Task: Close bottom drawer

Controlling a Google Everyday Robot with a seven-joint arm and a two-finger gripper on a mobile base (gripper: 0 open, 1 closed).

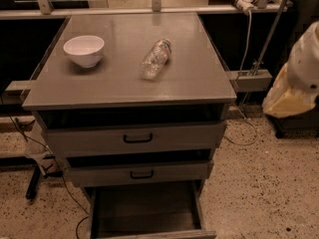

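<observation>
**Bottom drawer (144,214) open; closing push not begun**

Bottom drawer stands pulled well out below the worktop's (199,78) front edge, its box open to view. The middle drawer (142,172) and top drawer (137,138) sit slightly proud.

The claw (286,96) hangs beyond the right edge, well apart from the drawer. Whether it is released or clenched cannot be told.

Judged step: approach. The next move calls for lowering the claw to the drawer front and pressing squarely inward.

The worktop carries a white bowl (83,50) near the back-left corner and a plastic bottle (155,59) lying near the centre. The floor (264,183) is speckled.
</observation>
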